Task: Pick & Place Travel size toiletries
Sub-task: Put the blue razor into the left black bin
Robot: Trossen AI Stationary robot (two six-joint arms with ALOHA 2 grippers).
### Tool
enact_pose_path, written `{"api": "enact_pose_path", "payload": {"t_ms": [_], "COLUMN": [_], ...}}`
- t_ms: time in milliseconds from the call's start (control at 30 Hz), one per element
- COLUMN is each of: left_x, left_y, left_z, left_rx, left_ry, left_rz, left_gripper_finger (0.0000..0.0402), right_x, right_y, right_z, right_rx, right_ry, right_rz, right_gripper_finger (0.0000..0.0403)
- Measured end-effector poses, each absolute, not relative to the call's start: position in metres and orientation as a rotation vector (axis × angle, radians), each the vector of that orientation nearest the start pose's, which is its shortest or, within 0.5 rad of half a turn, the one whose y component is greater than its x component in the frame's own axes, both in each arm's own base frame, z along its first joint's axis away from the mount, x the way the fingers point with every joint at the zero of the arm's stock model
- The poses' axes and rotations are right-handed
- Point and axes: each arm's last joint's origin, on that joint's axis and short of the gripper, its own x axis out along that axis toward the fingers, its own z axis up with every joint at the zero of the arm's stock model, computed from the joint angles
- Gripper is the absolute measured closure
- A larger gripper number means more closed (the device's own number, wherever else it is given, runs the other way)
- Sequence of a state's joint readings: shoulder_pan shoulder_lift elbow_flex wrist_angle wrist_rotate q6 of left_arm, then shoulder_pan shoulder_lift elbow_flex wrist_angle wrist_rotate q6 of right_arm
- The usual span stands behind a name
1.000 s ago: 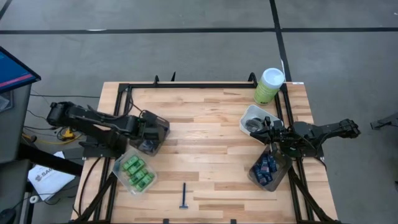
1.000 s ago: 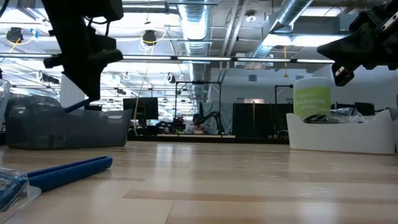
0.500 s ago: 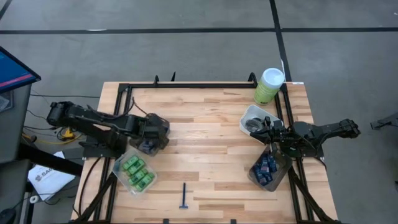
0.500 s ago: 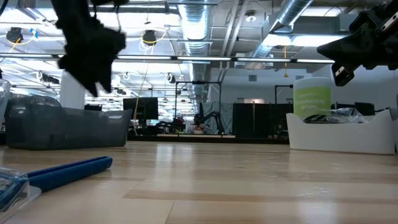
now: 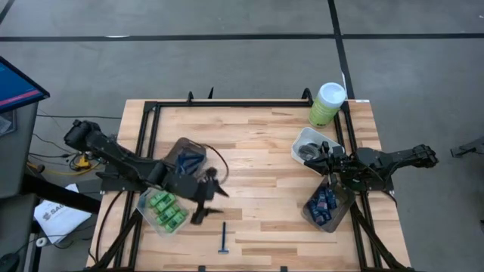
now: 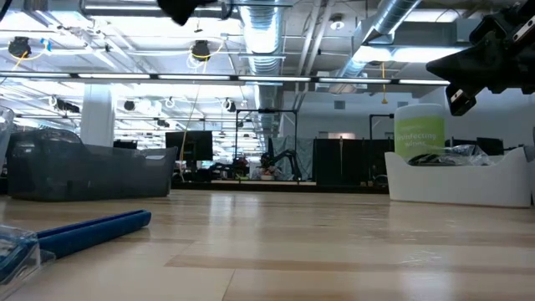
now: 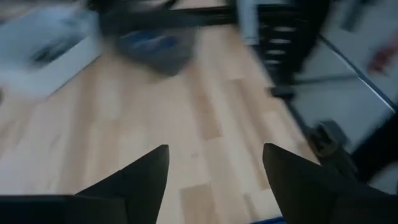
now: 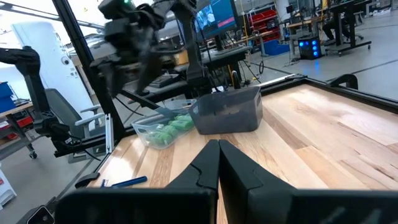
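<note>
A blue-handled razor [image 5: 224,238] lies flat on the wood near the table's front edge; the low view shows its handle [image 6: 92,230]. Up and to its left, my left gripper [image 5: 211,202] hangs open above bare wood, nothing between its fingers [image 7: 214,155]. Behind it stands a smoky tub [image 5: 184,153] with a blue item inside. A clear tub of green mini bottles [image 5: 166,210] sits at the near left. My right gripper [image 8: 217,155] is shut and waits at the right, over the near edge of a white tub, behind a tub of dark-blue tubes [image 5: 325,205].
A white tub [image 5: 308,143] and a tall pale-green canister [image 5: 327,104] stand at the far right. A black frame rail [image 5: 227,104] runs along the table's far edge and down both sides. Bare wood lies in the middle [image 5: 257,174].
My left gripper has swung from above the smoky tub toward the table's near edge and right, rolling as it went and rising out of the low view. It now hangs near the razor. The tub's inside, with a blue item, has come into sight.
</note>
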State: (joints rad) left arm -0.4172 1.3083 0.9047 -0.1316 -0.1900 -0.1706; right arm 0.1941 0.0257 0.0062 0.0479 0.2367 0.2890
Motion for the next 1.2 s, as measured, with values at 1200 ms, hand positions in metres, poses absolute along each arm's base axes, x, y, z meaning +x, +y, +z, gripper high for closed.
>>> {"api": "enact_pose_path", "payload": {"t_ms": [1200], "left_x": [0.313], "left_y": [-0.181], "left_z": [0.106], "left_rx": [0.456], "left_ry": [0.533], "left_rz": [-1.052], "left_gripper_finger": [0.0124], "right_x": [0.098], "right_y": [0.012], "right_z": [0.168], "right_rx": [0.295], "right_ry": [-0.034], "right_rz": [-0.039], "right_gripper_finger": [0.0403]}}
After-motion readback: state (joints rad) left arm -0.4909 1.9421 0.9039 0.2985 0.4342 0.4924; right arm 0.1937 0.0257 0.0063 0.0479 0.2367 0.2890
